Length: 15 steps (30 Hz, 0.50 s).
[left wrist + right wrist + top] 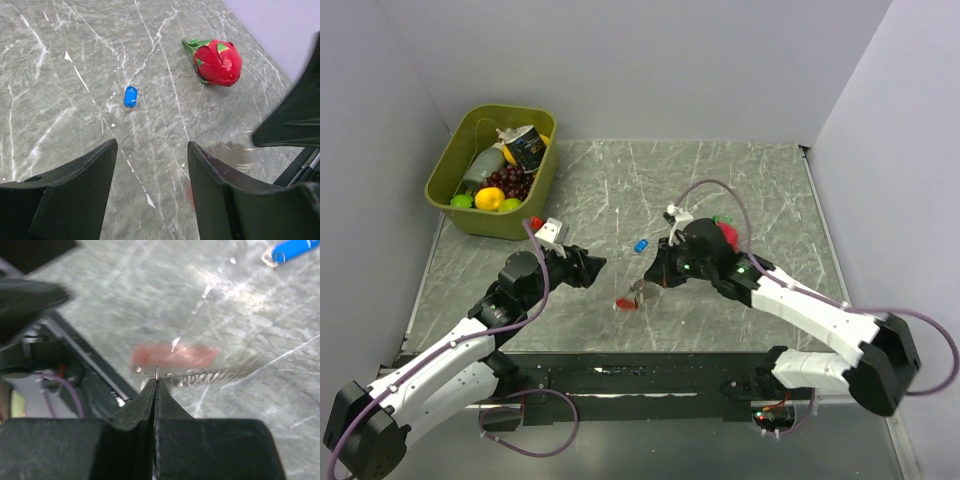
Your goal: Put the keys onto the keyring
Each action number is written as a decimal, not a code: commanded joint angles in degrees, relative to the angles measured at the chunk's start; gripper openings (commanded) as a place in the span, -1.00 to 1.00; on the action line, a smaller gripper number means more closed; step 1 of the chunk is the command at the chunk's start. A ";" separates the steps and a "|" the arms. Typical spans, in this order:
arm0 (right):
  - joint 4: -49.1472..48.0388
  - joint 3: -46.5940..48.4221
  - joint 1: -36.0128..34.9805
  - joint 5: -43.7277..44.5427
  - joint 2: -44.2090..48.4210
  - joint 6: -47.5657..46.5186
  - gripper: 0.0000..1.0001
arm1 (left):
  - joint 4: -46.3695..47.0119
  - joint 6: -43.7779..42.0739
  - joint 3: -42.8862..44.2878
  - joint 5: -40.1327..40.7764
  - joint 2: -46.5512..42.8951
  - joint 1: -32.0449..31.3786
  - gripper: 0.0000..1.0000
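Observation:
A small blue key tag lies flat on the marble table, apart from both grippers. My right gripper (pixel 642 288) (pixel 156 381) is shut on a thin metal ring of the keyring, held well above the table. The silvery chain (pixel 215 375) trails right from the jaws, and the red clip (pixel 626 303) (pixel 174 356) hangs blurred below. My left gripper (pixel 598 268) (pixel 152 150) stands open to the left of the keyring, with nothing between its fingers. The blurred chain (pixel 232 150) shows past its right finger.
A red toy fruit with a green top (pixel 725 232) (pixel 219 62) sits behind the right wrist. An olive basket (pixel 450 160) of toy fruit and a can stands at the back left. Grey walls close in the table on three sides.

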<state>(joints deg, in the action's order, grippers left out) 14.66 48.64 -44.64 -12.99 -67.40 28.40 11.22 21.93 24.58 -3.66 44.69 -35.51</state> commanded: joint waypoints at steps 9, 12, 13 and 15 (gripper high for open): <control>-5.07 -6.19 0.17 -7.31 0.88 3.59 -1.00 | 1.43 0.30 1.35 0.85 -1.71 -0.18 0.30; -9.19 -6.46 0.26 -7.57 -6.24 3.59 -1.00 | 1.26 0.48 1.70 0.41 -1.44 -0.26 0.30; -10.42 -6.46 0.35 -8.01 -7.82 3.76 -1.00 | 1.08 0.39 1.79 0.24 -1.36 -0.18 0.30; -13.49 -5.76 0.26 -8.36 -12.39 4.03 -1.00 | 0.56 0.30 2.05 0.41 -1.53 -0.26 0.31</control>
<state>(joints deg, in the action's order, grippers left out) 4.82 43.44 -44.42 -21.15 -72.77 32.58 11.25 21.96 24.58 -3.16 43.75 -35.51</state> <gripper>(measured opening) 0.007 0.650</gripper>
